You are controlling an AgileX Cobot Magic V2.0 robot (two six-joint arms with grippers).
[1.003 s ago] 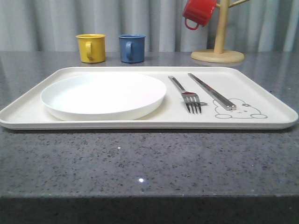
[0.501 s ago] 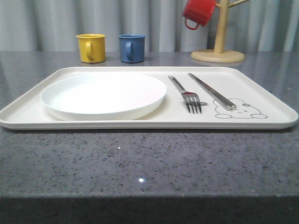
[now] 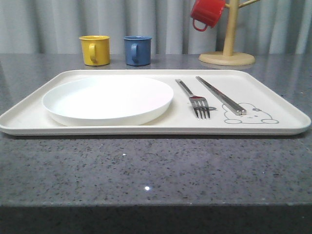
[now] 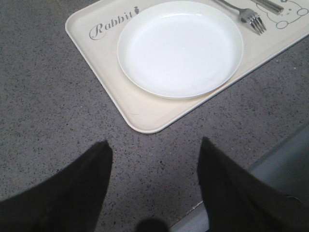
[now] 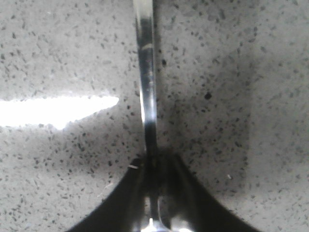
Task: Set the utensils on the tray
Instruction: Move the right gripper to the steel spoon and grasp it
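Our right gripper (image 5: pixel 153 193) has its jaws closed on a slim, shiny metal handle (image 5: pixel 146 72), probably the spoon, running straight out ahead of them. We judge it stiff, light and slippery, best pinched across its flat faces. Our left gripper (image 4: pixel 154 166) hangs partly open and empty, the tray (image 4: pixel 104 67) ahead of it.

Even soft light, glare on table, right wrist view blurred

— We see a speckled grey stone-like table (image 3: pixel 146 170) with a slight sheen, and a smooth matt cream plastic tray (image 3: pixel 273 127).

— We also note the glossy white plate (image 3: pixel 108 100), and the fork (image 3: pixel 195 100) and chopsticks (image 3: pixel 220 95) in polished shiny metal.
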